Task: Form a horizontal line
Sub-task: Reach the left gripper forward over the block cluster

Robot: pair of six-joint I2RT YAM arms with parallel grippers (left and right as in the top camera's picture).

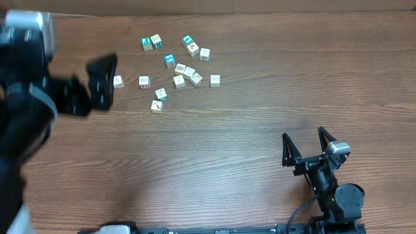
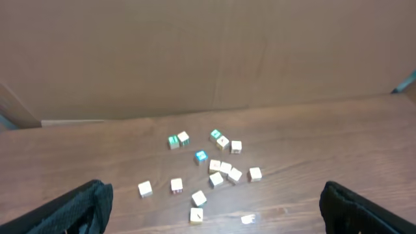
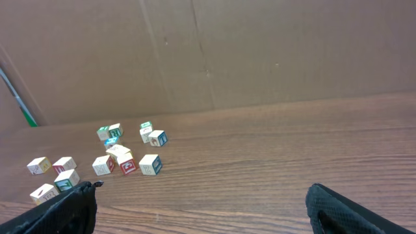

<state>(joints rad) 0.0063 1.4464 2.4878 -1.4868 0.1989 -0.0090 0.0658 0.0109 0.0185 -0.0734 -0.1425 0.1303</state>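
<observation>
Several small wooden cubes lie scattered in a loose cluster at the far middle of the table, in no line. Among them are the blue-faced cube with a white "5" (image 1: 169,60) (image 2: 201,156), whitish cubes (image 1: 189,71) (image 2: 225,168) just right of it, and two green-faced cubes (image 1: 147,43) (image 1: 188,40). My left gripper (image 1: 107,81) (image 2: 213,195) hovers open just left of the cluster, high above the table and holding nothing. My right gripper (image 1: 303,134) (image 3: 201,193) stands open and empty at the near right, far from the cubes.
A brown cardboard wall (image 2: 208,58) rises behind the table's far edge. The left arm's bulky dark body (image 1: 23,117) fills the left side of the overhead view. The right arm's base (image 1: 338,201) sits at the front edge.
</observation>
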